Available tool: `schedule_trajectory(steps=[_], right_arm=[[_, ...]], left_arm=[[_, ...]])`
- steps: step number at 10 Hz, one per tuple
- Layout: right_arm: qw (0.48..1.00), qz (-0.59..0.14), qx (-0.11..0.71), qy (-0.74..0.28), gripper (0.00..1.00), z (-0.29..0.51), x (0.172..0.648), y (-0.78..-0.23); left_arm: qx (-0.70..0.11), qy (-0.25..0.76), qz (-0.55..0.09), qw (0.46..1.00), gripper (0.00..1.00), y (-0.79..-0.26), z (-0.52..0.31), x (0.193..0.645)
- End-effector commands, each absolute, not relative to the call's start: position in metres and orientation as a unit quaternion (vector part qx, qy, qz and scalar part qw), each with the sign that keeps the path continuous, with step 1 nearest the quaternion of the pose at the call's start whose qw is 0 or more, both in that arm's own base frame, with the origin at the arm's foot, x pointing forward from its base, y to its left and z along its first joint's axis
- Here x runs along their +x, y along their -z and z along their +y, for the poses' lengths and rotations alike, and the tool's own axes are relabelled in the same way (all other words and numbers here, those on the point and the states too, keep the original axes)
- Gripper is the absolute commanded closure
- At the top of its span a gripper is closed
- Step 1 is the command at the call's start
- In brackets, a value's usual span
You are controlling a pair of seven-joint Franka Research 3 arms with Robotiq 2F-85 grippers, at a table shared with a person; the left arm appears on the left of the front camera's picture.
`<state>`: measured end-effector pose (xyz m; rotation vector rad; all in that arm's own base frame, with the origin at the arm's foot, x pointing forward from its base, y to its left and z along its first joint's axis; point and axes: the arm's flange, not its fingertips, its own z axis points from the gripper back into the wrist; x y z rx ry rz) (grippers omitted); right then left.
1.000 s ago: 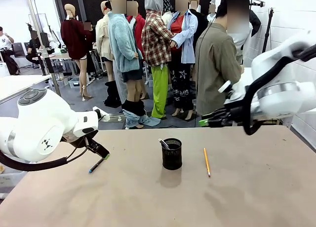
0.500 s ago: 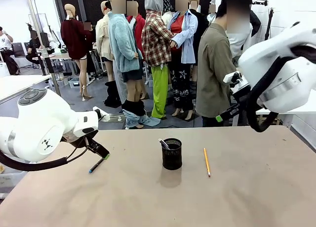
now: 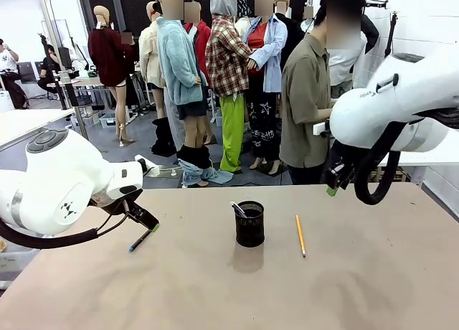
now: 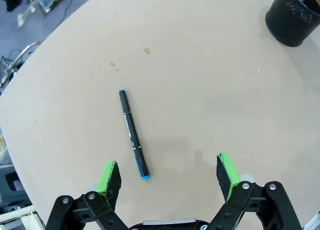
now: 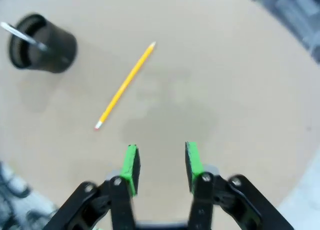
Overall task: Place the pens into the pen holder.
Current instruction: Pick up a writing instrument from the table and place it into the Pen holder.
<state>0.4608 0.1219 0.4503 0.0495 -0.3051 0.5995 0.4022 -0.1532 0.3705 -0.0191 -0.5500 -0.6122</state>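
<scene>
R gripper point(image 5: 161, 150) swung down, half-open, empty, pencil point(image 5: 124, 85) on table point(image 5: 235, 75) below, untouched

No word or number can be read with certainty. The pen point(image 4: 133, 134) on the table carries a line of small white print along its dark barrel, but the letters are too small to make out. The right arm point(image 3: 387, 107) has a short row of dark letters on its white shell, near the top, also not legible. The left arm point(image 3: 57, 194) shows a small dark emblem on its round joint, without readable letters.
</scene>
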Motion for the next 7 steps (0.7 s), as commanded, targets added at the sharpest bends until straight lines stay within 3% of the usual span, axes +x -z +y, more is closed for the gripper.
schedule_trajectory(steps=[1,7], right_arm=[[0.952,-0.106,0.033,-0.287,0.52,0.155,0.481,-0.458],[0.973,-0.037,0.016,-0.228,0.52,0.219,0.512,-0.382]], left_arm=[[-0.010,0.295,-0.268,0.917,0.00,-0.371,-0.151,0.403],[-0.010,0.295,-0.268,0.917,0.00,-0.371,-0.151,0.403]])
